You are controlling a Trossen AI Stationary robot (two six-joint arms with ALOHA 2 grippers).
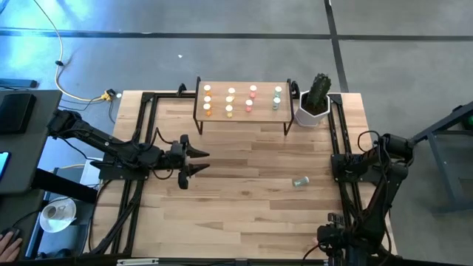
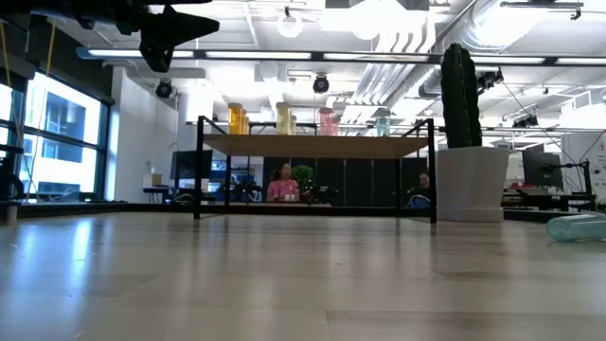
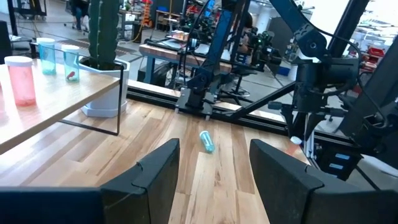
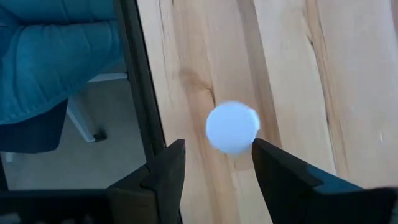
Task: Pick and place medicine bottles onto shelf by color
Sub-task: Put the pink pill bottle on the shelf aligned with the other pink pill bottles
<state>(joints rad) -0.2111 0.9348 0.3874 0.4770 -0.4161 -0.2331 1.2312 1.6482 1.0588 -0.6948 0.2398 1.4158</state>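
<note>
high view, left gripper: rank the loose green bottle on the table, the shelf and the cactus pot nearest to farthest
From the left gripper, open over the table's left half:
1. shelf, at the far edge, its near-left leg closest.
2. loose green bottle, lying on its side, right of centre.
3. cactus pot, far right corner beside the shelf.

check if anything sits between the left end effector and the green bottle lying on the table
Nothing visible does. The left end effector hangs open over the table's left part, and only bare tabletop lies between it and the fallen green bottle. The shelf and the cactus pot stand farther back, off that line.
</note>
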